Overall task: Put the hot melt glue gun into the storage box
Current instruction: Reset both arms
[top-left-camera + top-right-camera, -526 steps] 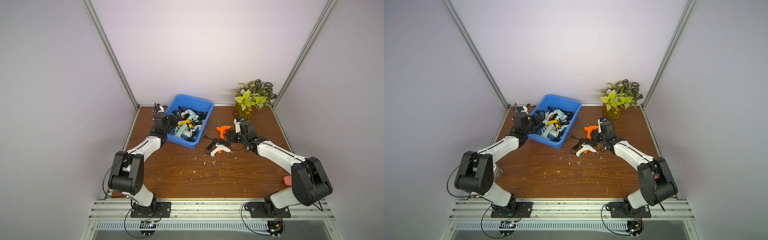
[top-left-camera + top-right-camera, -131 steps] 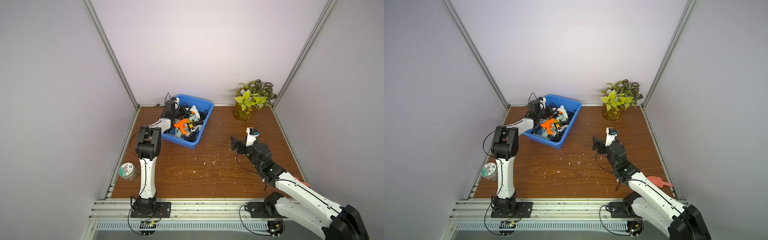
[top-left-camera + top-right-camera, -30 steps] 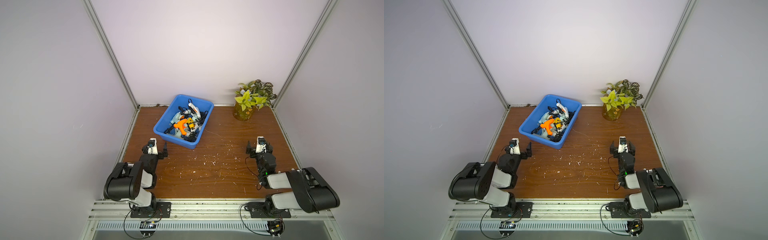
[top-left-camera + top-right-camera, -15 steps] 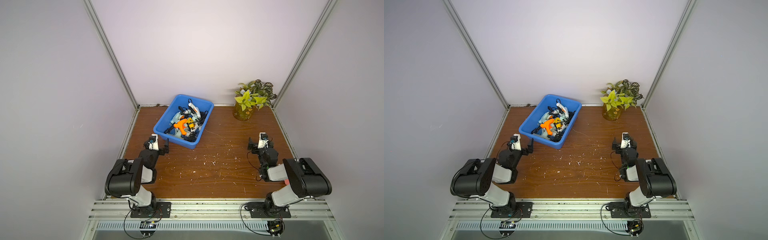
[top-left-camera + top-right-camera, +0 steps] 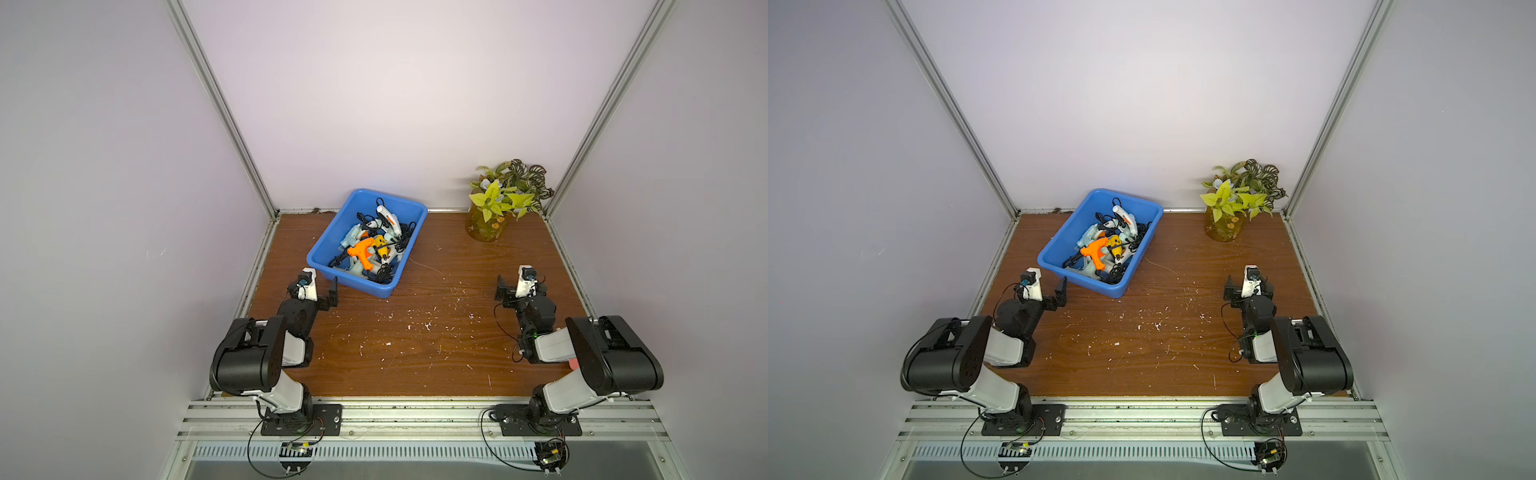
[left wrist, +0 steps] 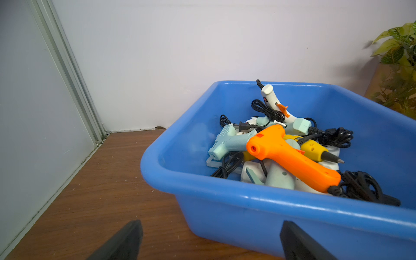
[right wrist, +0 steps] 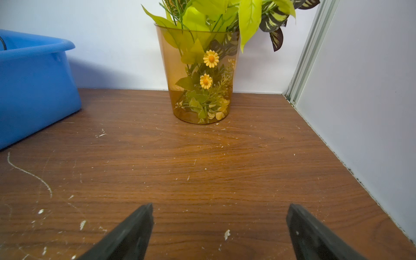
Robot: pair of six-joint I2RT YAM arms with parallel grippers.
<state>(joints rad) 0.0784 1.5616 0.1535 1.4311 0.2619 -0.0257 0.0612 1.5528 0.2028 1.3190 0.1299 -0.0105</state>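
The blue storage box (image 5: 417,224) (image 5: 1054,257) stands at the back left of the wooden table. Inside it lie several hot melt glue guns with tangled black cords, an orange one (image 5: 361,253) (image 5: 1094,251) (image 6: 290,157) on top and a white one (image 5: 386,218) (image 6: 273,101) toward the back. My left gripper (image 5: 316,287) (image 6: 210,227) is open and empty, just in front of the box's near left corner. Well to the right of the box, my right gripper (image 5: 520,286) (image 7: 220,208) is open and empty over bare table.
A leafy plant in an amber vase (image 5: 486,224) (image 7: 200,90) stands at the back right, straight ahead of the right gripper. White crumbs (image 5: 415,324) are scattered over the table. Both arms are folded low near the front rail. Side walls close in both table edges.
The orange and white glue guns that lay on the table earlier are now in the box. Over the last half second both arms held still; the grippers stayed open.
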